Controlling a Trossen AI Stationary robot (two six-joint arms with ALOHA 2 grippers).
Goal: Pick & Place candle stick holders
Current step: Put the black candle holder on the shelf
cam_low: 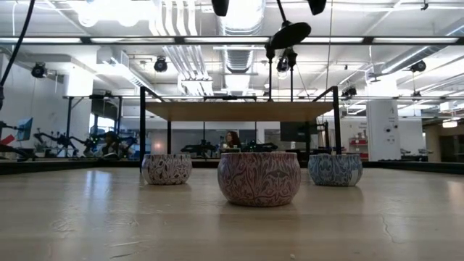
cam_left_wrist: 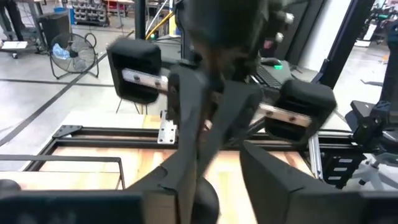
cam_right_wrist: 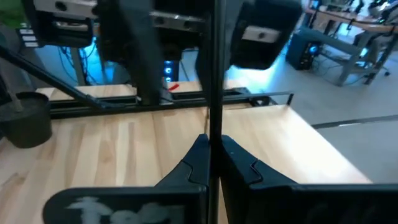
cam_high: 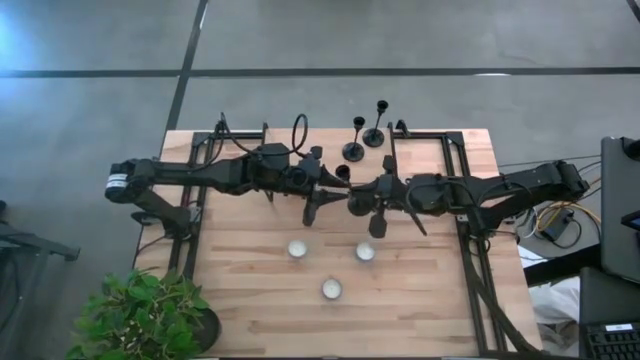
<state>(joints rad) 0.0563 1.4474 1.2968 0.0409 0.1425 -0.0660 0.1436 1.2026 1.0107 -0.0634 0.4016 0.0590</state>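
Two black candle stick holders (cam_high: 353,150) (cam_high: 375,135) stand on their round bases near the table's far edge. Another holder (cam_right_wrist: 214,93) is up in the air over the table's middle, where both grippers meet. Its round base (cam_low: 290,32) shows from below in the low view. My right gripper (cam_right_wrist: 212,152) (cam_high: 354,196) is shut on its thin stem. My left gripper (cam_left_wrist: 224,186) (cam_high: 335,180) faces it from the left. Its fingers stand apart, with a dark round part (cam_left_wrist: 206,200) between them. I cannot tell whether they touch it. My right gripper pinches the holder's thin stem (cam_right_wrist: 214,127) between its two fingertips. The fingers come in about level from the table's right and lie across the stem. The holder stands upright, lifted well clear of the table.
Three round patterned candle tins (cam_low: 166,168) (cam_low: 259,177) (cam_low: 335,169) sit on the near half of the table, below the grippers. Black frame rails (cam_high: 455,170) run along both sides of the table. A potted plant (cam_high: 140,310) stands at the near left corner.
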